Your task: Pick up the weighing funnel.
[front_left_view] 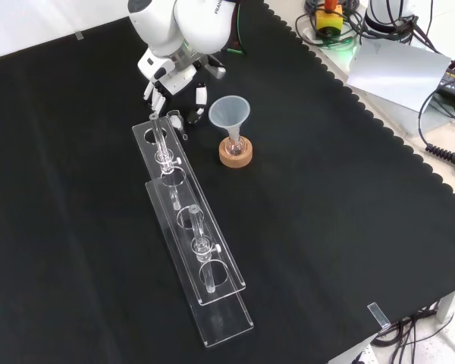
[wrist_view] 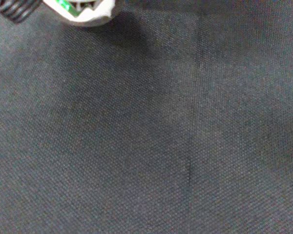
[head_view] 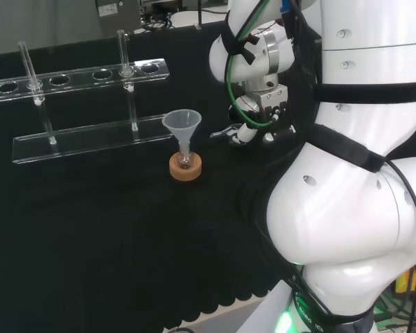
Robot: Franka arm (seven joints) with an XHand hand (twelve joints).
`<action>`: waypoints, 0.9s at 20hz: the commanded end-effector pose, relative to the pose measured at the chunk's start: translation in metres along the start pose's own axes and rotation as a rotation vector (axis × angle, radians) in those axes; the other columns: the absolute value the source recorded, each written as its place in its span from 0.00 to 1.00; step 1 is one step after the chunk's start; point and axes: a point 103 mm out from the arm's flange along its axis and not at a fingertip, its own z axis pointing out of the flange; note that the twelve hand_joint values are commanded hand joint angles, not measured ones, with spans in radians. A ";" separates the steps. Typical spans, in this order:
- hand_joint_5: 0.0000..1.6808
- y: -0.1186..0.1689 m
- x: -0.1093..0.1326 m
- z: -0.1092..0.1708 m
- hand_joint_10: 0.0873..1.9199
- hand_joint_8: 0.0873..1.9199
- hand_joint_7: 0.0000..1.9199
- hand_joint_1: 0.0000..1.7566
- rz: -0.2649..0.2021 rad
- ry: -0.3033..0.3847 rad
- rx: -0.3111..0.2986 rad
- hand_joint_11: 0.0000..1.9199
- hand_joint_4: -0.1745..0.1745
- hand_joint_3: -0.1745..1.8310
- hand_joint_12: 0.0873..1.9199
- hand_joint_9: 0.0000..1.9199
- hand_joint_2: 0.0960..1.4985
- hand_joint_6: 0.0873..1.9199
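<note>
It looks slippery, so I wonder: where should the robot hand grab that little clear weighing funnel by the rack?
Probably its wider scoop part, from above: the weighing funnel lies low on the cloth at the end of the rack, close to the robot hand.

- Woven bench cloth (wrist_view: 185, 146): plain black, fine even weave.
- Round cork ring (front_left_view: 236, 157): light tan.
- Cone-shaped plastic funnel (front_left_view: 228, 112): clear, faintly grey.
- Robot hand (front_left_view: 165, 72): white and black.
</note>
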 end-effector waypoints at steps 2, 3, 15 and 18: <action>0.36 0.001 0.001 0.000 0.22 0.34 0.36 0.49 -0.003 -0.005 0.002 0.27 0.53 0.40 0.64 0.46 0.42 0.32; 0.36 0.001 0.000 0.000 0.22 0.34 0.36 0.49 -0.003 -0.003 0.003 0.27 0.53 0.40 0.63 0.47 0.42 0.32; 0.56 -0.004 -0.005 -0.002 0.17 0.29 0.50 0.57 0.019 -0.050 -0.044 0.36 1.00 0.15 0.57 0.55 0.69 0.52; 0.57 -0.006 -0.007 -0.004 0.16 0.28 0.52 0.57 0.020 -0.051 -0.044 0.37 1.00 0.12 0.56 0.57 0.71 0.52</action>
